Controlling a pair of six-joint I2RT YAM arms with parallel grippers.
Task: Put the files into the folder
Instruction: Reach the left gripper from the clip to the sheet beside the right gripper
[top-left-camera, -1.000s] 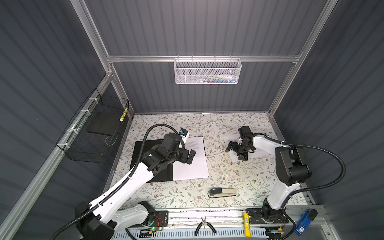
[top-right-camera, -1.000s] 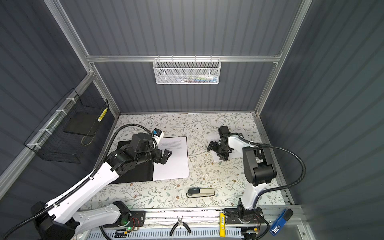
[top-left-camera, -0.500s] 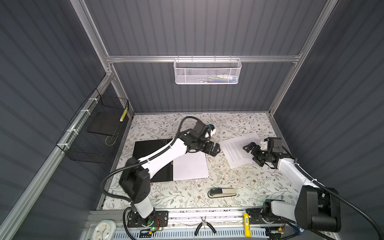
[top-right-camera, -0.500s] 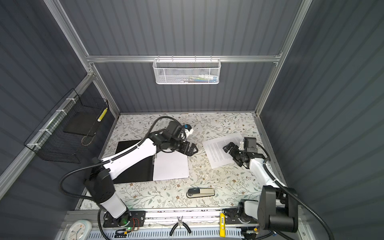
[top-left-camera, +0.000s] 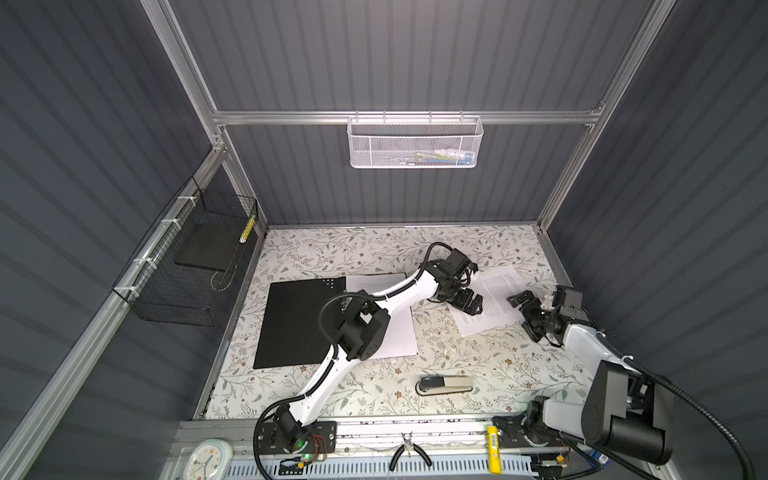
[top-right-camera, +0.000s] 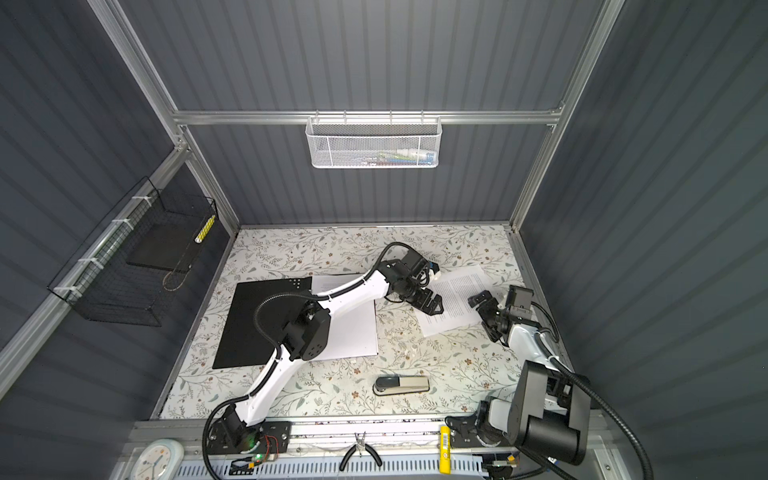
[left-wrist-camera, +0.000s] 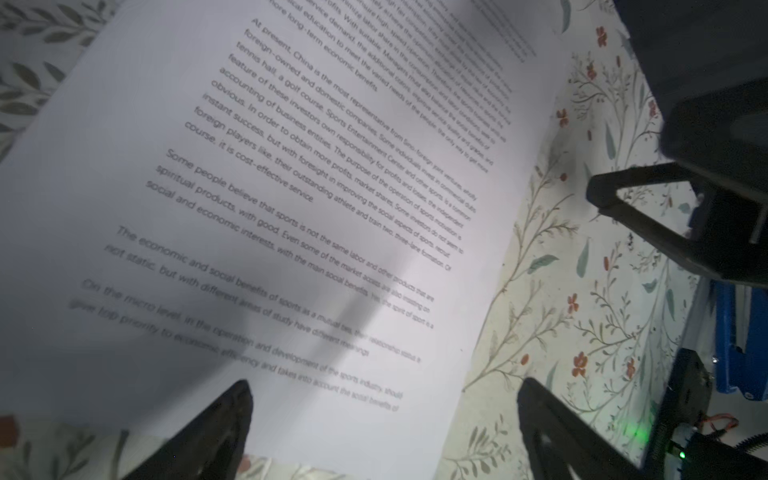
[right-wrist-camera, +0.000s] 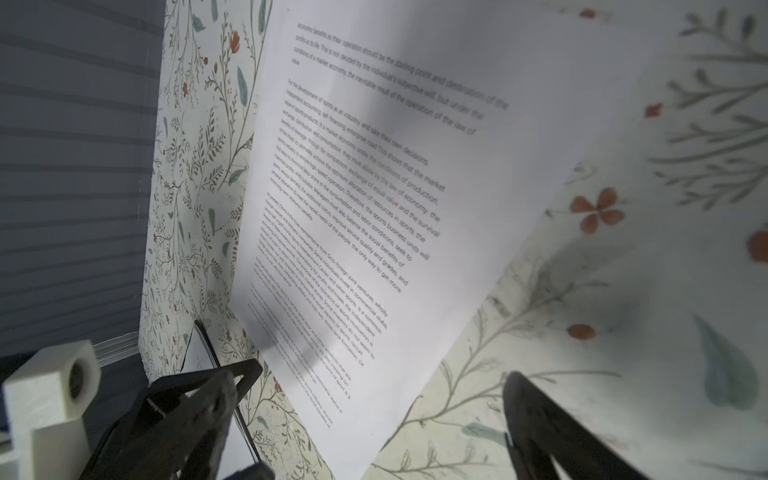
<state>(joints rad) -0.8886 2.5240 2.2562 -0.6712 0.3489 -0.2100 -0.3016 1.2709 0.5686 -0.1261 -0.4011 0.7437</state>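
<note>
The black folder (top-left-camera: 299, 320) (top-right-camera: 257, 320) lies flat at the left of the mat, with a white sheet (top-left-camera: 395, 332) on its right side. Another of the files, a printed sheet (top-left-camera: 494, 299) (top-right-camera: 457, 297), lies loose and askew on the mat at the right. My left gripper (top-left-camera: 473, 305) (top-right-camera: 434, 305) hovers open at that sheet's left edge, and its wrist view shows the page (left-wrist-camera: 291, 187) between and beyond the spread fingers (left-wrist-camera: 224, 424). My right gripper (top-left-camera: 524, 316) (top-right-camera: 486, 316) stands open at the sheet's right edge, with the page (right-wrist-camera: 374, 187) ahead of it.
A grey stapler (top-left-camera: 444, 384) lies on the mat near the front. A black wire basket (top-left-camera: 187, 266) hangs on the left wall and a white mesh basket (top-left-camera: 415, 143) on the back wall. Pliers (top-left-camera: 409, 453) and a clock (top-left-camera: 208, 461) rest on the front rail.
My left gripper has swung from over the sheet at the folder across to the loose sheet. My right gripper has drawn back to that sheet's right edge. Both stay open.
</note>
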